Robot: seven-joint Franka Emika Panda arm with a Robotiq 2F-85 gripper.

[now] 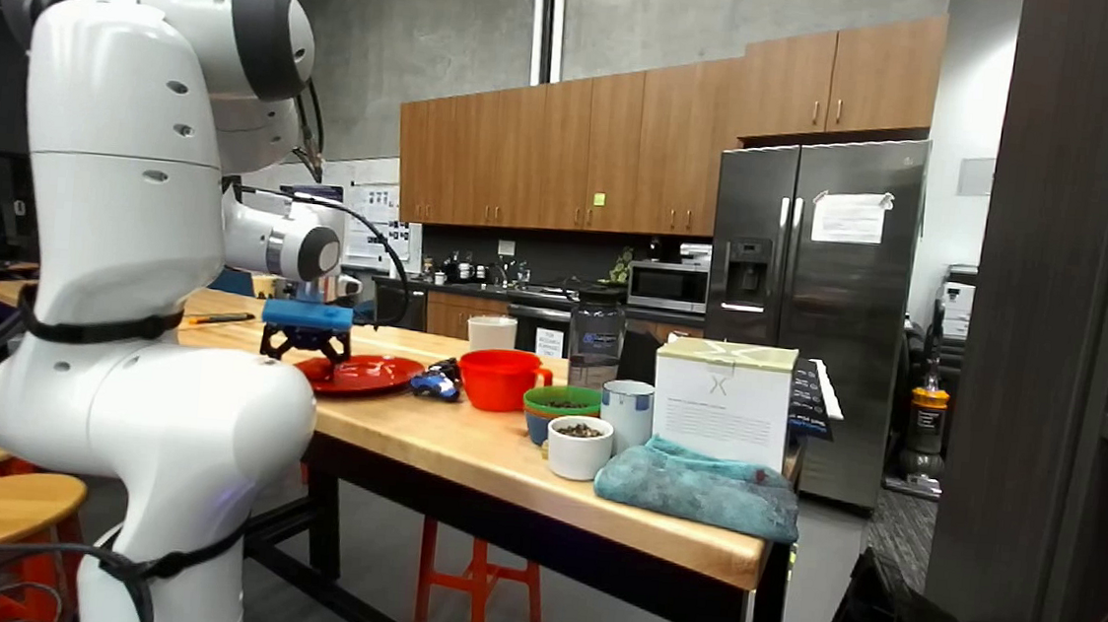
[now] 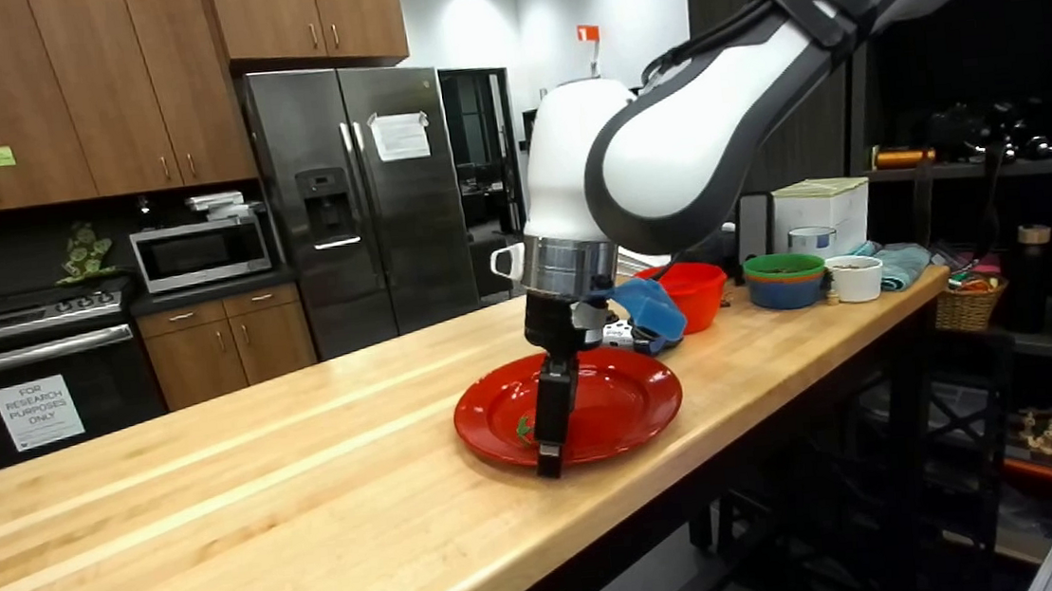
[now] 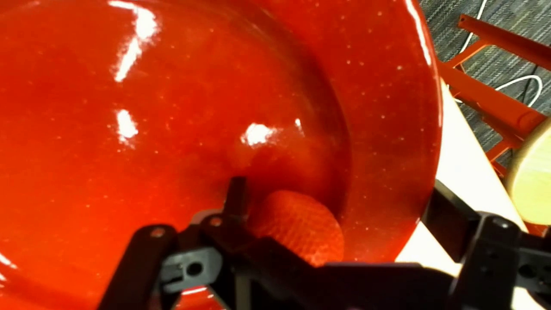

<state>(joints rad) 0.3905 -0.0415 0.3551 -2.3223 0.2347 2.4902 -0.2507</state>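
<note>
Pictured with claw [image 3: 338, 196] spread wide near strawberry-like piece [image 3: 305, 226] on red plate [image 3: 181, 107]. Probably light and firm; best gripped across its middle.

Two fingers [image 3: 452, 224] — one strawberry [image 3: 301, 226], one red plate [image 2: 629, 403]

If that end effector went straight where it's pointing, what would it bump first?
Probably the shiny red round plate; the bumpy red strawberry-like object shows between the open fingers of the end effector, but depth's unclear.
</note>
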